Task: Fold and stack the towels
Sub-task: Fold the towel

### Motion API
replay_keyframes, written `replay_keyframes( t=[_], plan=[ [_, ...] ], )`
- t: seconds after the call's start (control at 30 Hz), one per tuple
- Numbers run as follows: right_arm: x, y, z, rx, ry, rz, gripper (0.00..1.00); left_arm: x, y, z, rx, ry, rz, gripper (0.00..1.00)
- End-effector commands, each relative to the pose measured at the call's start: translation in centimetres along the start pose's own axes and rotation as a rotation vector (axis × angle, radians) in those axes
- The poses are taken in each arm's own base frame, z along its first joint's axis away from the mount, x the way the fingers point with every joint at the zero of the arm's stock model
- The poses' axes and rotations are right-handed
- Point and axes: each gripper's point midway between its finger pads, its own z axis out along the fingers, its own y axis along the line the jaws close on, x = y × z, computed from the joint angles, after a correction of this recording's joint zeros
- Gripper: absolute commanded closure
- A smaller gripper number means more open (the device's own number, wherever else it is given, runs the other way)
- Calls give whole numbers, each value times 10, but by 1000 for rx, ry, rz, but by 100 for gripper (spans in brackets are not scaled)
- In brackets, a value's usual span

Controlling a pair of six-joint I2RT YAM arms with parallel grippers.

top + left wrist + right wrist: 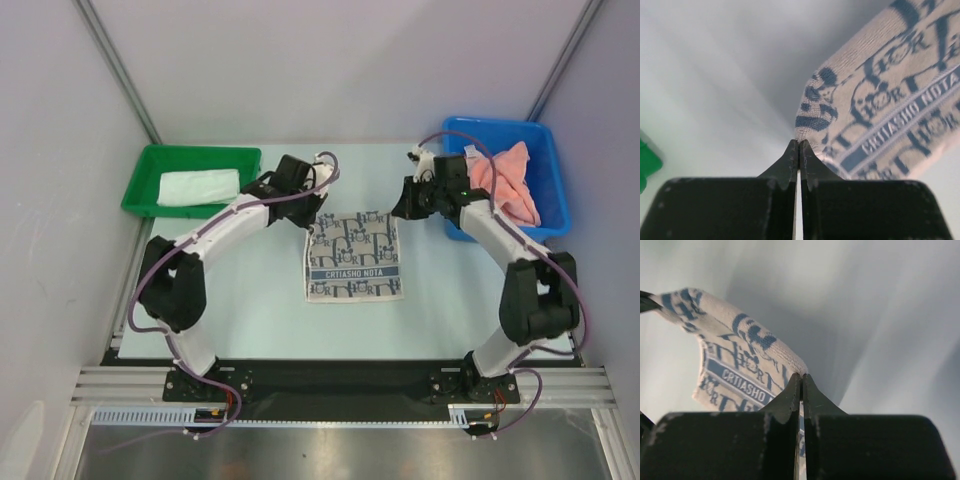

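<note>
A white towel with a blue-grey pattern [354, 257] hangs and lies at the middle of the table, its far edge lifted. My left gripper [312, 222] is shut on its far left corner; in the left wrist view the jaws [799, 145] pinch the edge of the patterned towel [890, 100]. At the far right corner my right gripper [398, 212] is shut as well, with the patterned towel [735, 365] running down between its closed jaws [801, 377]. A folded white towel [198, 187] lies in the green tray. A salmon-pink towel [505, 180] is crumpled in the blue bin.
The green tray [140, 180] stands at the back left, and a corner of the green tray [647, 165] shows in the left wrist view. At the back right stands the blue bin [555, 190]. Grey walls and metal posts enclose the table.
</note>
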Motion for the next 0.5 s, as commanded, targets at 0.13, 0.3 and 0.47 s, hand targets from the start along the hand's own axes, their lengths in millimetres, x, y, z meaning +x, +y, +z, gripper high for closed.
replay_keyframes(
  t=[0.13, 0.3, 0.47],
  plan=[
    [-84, 58, -121, 22, -347, -174, 100, -45, -25, -119, 86, -145, 85, 100],
    [-51, 90, -156, -9, -341, -188, 100, -35, -61, -173, 127, -227, 226, 100],
    [-8, 115, -182, -25, -322, -204, 100, -22, -104, -220, 191, -344, 359, 100]
  ],
)
